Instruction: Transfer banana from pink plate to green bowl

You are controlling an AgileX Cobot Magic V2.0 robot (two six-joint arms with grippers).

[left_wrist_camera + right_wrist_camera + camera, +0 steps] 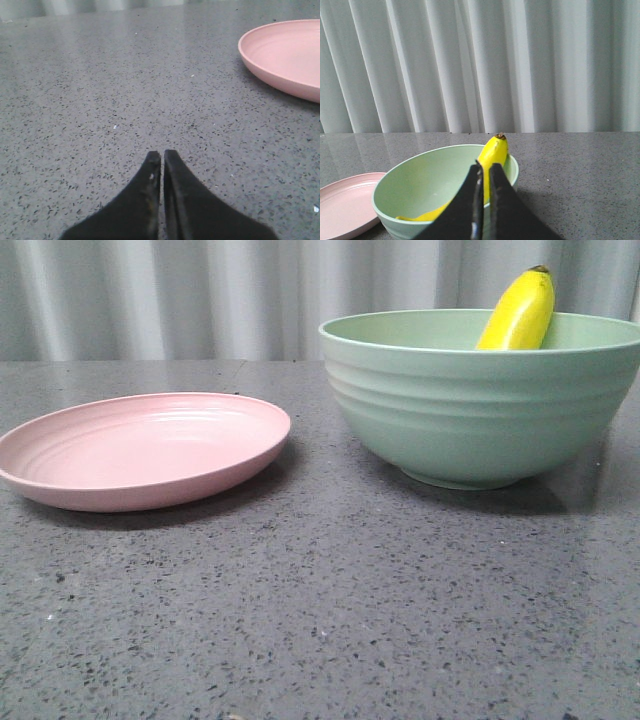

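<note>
The banana [520, 312] lies inside the green bowl [480, 410] at the right, its dark tip leaning up over the far rim. The pink plate [140, 448] at the left holds nothing. Neither gripper shows in the front view. In the right wrist view, my right gripper [485, 165] is shut and empty, held back from the bowl [420, 185], with the banana [495, 149] seen beyond the fingertips. In the left wrist view, my left gripper [162, 152] is shut and empty, low over bare table, with the plate [285, 55] off to one side.
The grey speckled tabletop [320, 620] stretches in front of the plate and bowl. A pale pleated curtain [200, 290] hangs behind the table. The plate's edge also shows in the right wrist view [340, 200], beside the bowl.
</note>
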